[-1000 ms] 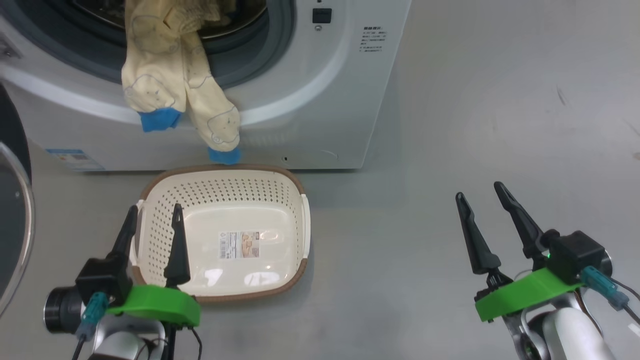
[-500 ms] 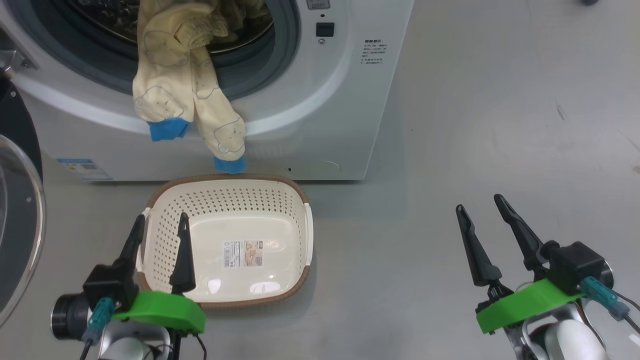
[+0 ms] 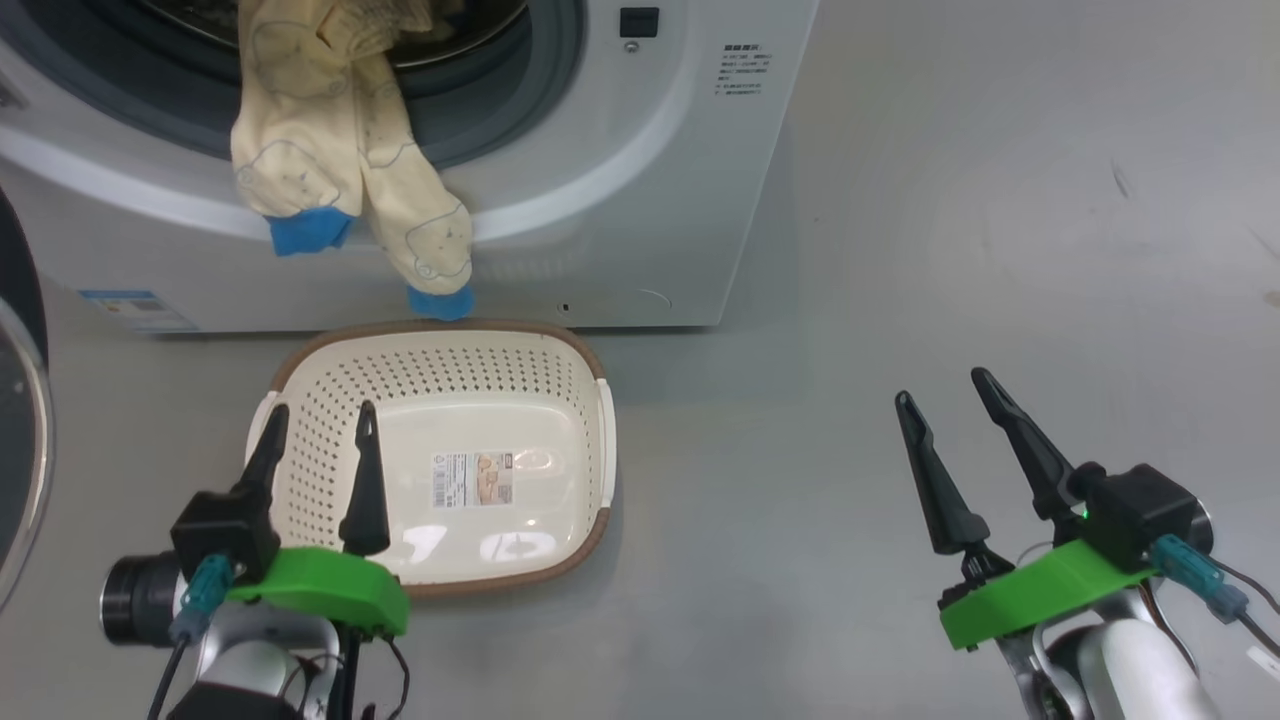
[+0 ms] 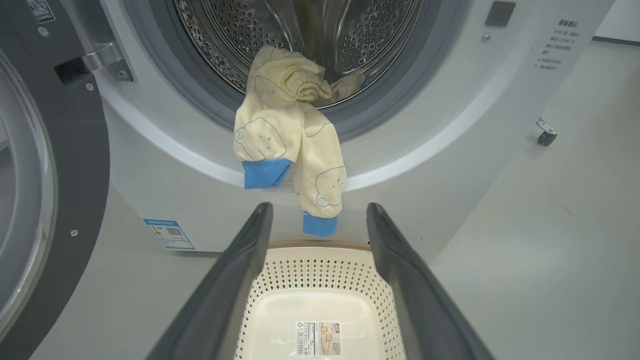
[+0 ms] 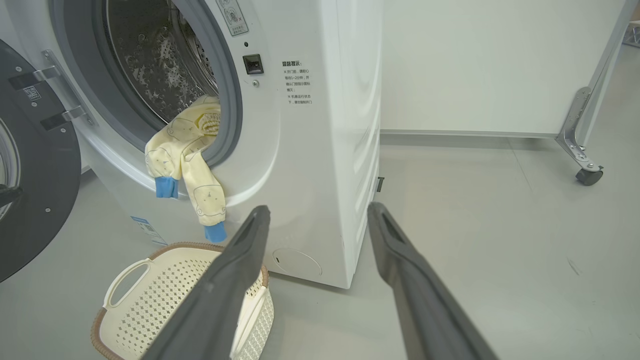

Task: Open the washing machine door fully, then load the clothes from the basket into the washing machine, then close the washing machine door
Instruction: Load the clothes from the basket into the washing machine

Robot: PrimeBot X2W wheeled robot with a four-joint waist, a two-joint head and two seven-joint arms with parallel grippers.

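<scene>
The white washing machine (image 3: pixel 640 200) stands at the top of the head view with its door (image 4: pixel 45 200) swung wide open to the left. The cream-yellow clothes (image 3: pixel 330 170) with blue cuffs hang half out of the drum opening, over the grey gasket and the front panel (image 4: pixel 290 145). Below them the cream basket (image 3: pixel 450 400) sits on the floor, holding nothing but its label sticker. My left gripper (image 3: pixel 318 423) is open over the basket's left rim. My right gripper (image 3: pixel 942 388) is open above bare floor, to the right of the machine.
Grey floor (image 3: pixel 950 250) spreads to the right of the machine. A white wall panel and a metal leg with a caster (image 5: pixel 587 175) stand behind it at the right. A blue energy sticker (image 3: pixel 125 308) marks the machine's lower front.
The head camera dipped and came back, shifting the whole picture. Both grippers stay open at the same spots. The clothes hang as before.
</scene>
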